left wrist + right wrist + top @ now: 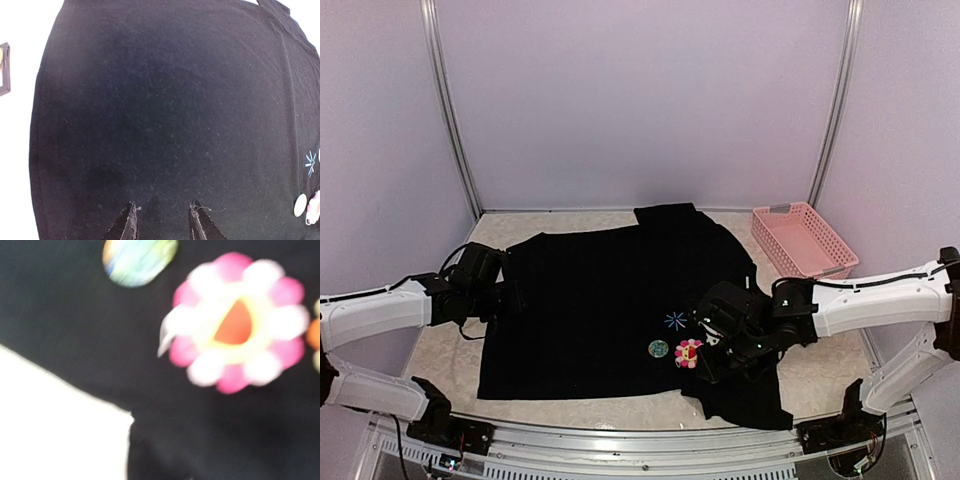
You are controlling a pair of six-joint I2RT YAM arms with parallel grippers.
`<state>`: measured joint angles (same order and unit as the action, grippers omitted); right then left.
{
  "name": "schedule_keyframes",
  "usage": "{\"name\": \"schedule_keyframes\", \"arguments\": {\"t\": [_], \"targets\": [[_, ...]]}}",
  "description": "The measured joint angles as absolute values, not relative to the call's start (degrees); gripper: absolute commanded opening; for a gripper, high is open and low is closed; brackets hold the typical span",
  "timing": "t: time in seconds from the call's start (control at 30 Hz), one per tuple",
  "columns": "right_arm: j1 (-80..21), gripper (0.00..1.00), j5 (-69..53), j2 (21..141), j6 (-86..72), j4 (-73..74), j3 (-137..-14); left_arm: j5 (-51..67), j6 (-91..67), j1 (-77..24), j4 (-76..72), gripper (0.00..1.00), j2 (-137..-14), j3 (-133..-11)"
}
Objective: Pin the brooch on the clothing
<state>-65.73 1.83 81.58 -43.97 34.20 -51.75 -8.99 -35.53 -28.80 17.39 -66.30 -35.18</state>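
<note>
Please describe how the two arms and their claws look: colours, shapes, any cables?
Both the left arm and the right arm have smooth white shells on the long links, with black joints and bulky black wrist units. Thin black cables run along them. The left claw has two black fingers that taper to points. The right claw is black too; its details are too small to tell.

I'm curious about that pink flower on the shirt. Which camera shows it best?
Right wrist: the pink flower is large in the frame, petals and orange centre visible, though blurred. The top view shows it tiny; the left wrist clips it at the right edge.
</note>
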Motion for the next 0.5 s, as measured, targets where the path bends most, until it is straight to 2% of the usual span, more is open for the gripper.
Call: {"name": "schedule_keyframes", "arguments": {"t": [0.13,0.27,0.5], "targets": [[-71.9,0.31,1.1,83.0,-46.8,38.2,-54.4,-8.7,-35.5,-29.6,17.0,0.33,-66.5,-35.0],[-76.3,0.34,-1.0,86.8,-50.9,39.9,-55.2,-8.3,-35.2,-29.7,16.4,0.33,-66.9,-35.0],[-76.8,0.38,0.3,90.4,-54.5,42.7,-54.8,-7.9,-34.0,-29.8,15.9,0.34,-67.3,-35.0]]}}
